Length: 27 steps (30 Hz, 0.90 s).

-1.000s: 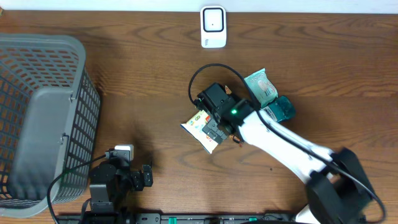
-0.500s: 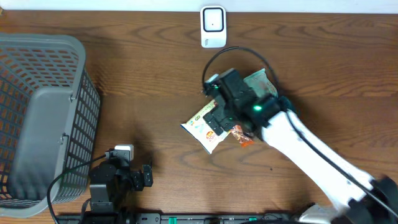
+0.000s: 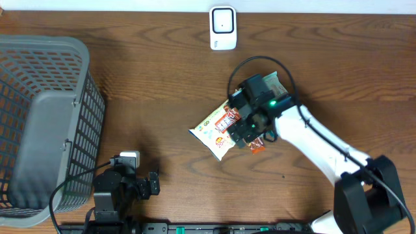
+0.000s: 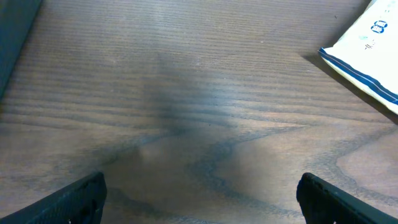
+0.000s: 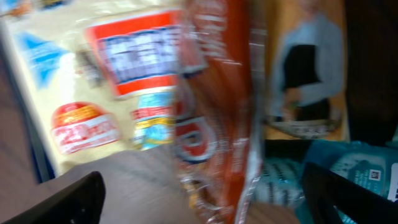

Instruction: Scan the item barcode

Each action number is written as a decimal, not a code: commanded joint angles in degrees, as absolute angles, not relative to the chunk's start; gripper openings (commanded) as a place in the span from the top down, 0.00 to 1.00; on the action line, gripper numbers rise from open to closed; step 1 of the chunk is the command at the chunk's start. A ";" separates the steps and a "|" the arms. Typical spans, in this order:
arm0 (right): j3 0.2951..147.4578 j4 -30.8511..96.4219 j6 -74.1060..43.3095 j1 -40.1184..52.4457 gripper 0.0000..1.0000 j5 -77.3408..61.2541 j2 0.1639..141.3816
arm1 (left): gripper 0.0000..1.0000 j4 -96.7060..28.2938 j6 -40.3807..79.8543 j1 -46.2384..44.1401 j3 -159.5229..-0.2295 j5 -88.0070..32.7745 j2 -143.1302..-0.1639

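We are holding our right gripper, jaws wide apart, over the red packet, which is touching the white snack bag in the middle of the table. We are not gripping anything yet. Next we are going to need to pinch the packet and show it to the scanner. Our left gripper is sitting open.

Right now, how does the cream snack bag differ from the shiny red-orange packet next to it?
The cream snack bag is pale with a red-and-blue label; the shiny red-orange packet is darker and glossy. The cream bag lies mostly in the open, while the red-orange packet sits largely hidden beneath the right gripper. Both are packets on the wooden table.
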<state>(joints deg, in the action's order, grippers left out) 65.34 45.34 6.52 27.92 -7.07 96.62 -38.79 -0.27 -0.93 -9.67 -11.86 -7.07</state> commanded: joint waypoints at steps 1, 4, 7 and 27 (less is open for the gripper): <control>65.23 44.99 9.67 24.12 0.09 -13.65 99.00 | 0.02 -39.48 -0.84 -0.95 -9.37 -11.94 -6.98; 65.23 45.01 12.56 22.09 0.13 -19.64 100.82 | 0.02 -39.51 -0.84 -0.95 -9.37 -11.94 -6.98; 65.23 44.99 12.56 21.34 0.16 -20.03 102.32 | 0.02 -39.51 -0.84 -0.95 -9.37 -11.94 -6.98; 65.21 44.58 15.09 19.90 0.65 -19.88 107.00 | 0.02 -39.51 -0.84 -0.95 -9.37 -11.94 -6.98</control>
